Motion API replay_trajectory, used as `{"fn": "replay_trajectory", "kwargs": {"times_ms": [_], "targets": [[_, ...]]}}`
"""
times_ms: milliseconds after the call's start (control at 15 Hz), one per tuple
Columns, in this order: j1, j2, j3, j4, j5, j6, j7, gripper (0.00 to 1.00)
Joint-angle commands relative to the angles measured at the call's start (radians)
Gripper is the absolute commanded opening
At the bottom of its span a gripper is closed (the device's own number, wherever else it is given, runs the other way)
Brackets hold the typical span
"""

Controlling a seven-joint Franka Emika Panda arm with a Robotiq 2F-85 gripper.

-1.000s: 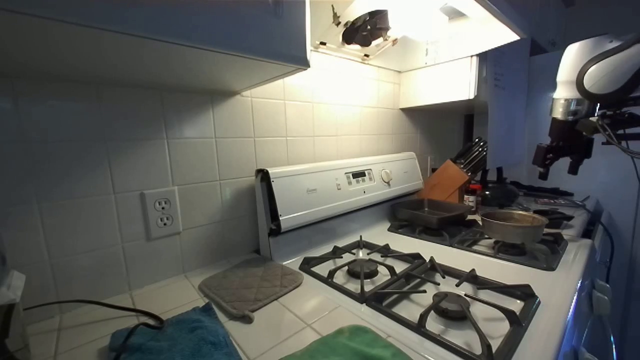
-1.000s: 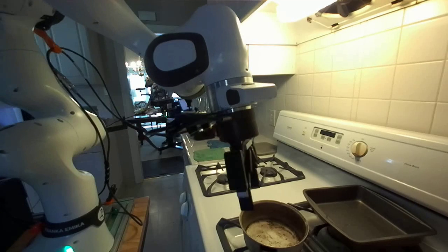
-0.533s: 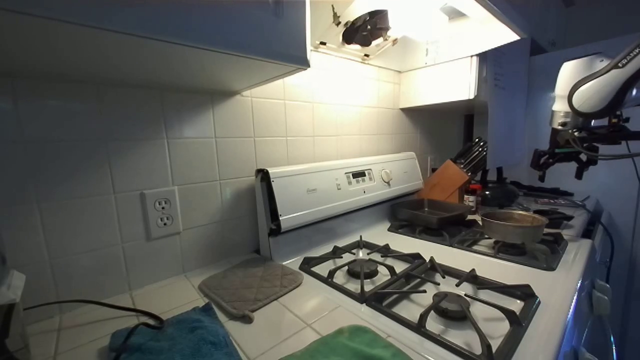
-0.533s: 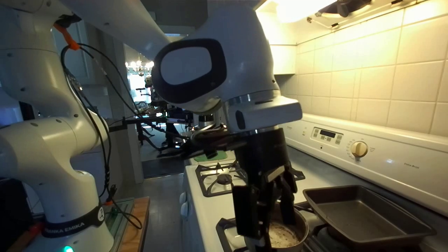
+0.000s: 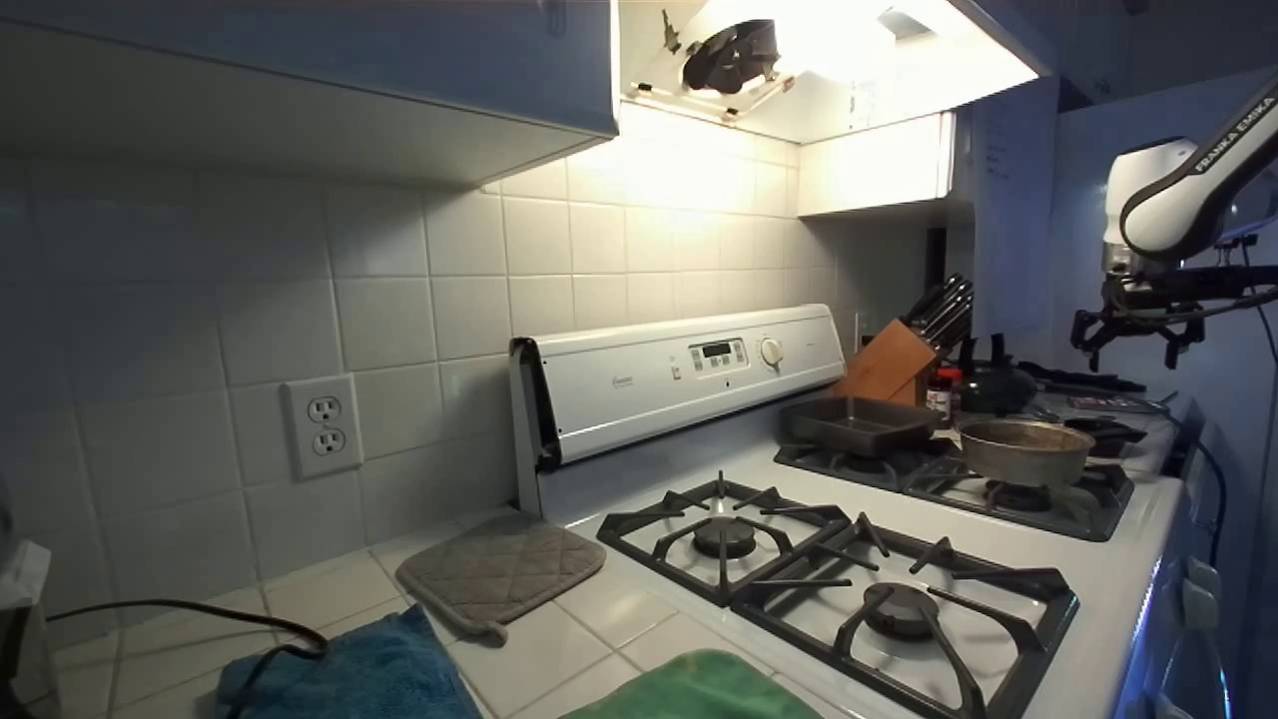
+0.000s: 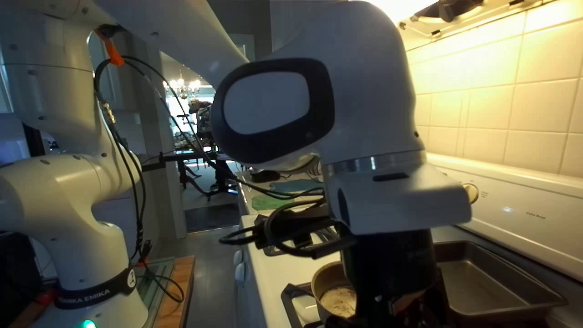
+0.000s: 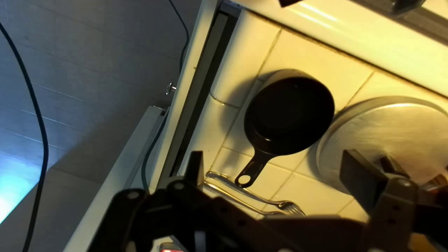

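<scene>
My gripper (image 7: 274, 164) is open in the wrist view, its two fingers wide apart with nothing between them. It hangs above a white tiled counter. Below and ahead of it lies a small black pan (image 7: 288, 113), its short holed handle pointing back toward the gripper. A fork (image 7: 253, 197) and another slim metal utensil (image 7: 236, 202) lie by that handle, partly hidden by the gripper. The right finger overlaps a round metal lid (image 7: 388, 122) in this view. In an exterior view the gripper (image 5: 1131, 359) hovers above the counter past the stove; elsewhere its fingertips are cut off.
A saucepan (image 5: 1023, 454) and a rectangular baking pan (image 6: 492, 282) stand on the stove's burners. Behind are a knife block (image 5: 889, 369) and a red-capped jar (image 5: 941, 394). A cable (image 7: 38, 115) hangs beside the counter edge. The range hood (image 5: 899, 60) overhangs the stove.
The arm has swung past the saucepan toward the counter beyond the stove, and the wrist has turned so both fingers show spread in an exterior view. The gripper stays open; the cookware has not moved.
</scene>
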Motion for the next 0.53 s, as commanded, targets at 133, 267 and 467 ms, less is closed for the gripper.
{"fn": "replay_trajectory", "kwargs": {"times_ms": [133,267,467], "targets": [[0.046,0.154,-0.069,0.125,0.078,0.022,-0.008,1.0],[0.056,0.195,-0.085,0.153,0.101,0.034,-0.01,1.0],[0.067,0.24,-0.106,0.187,0.141,0.037,-0.019,1.0]]}}
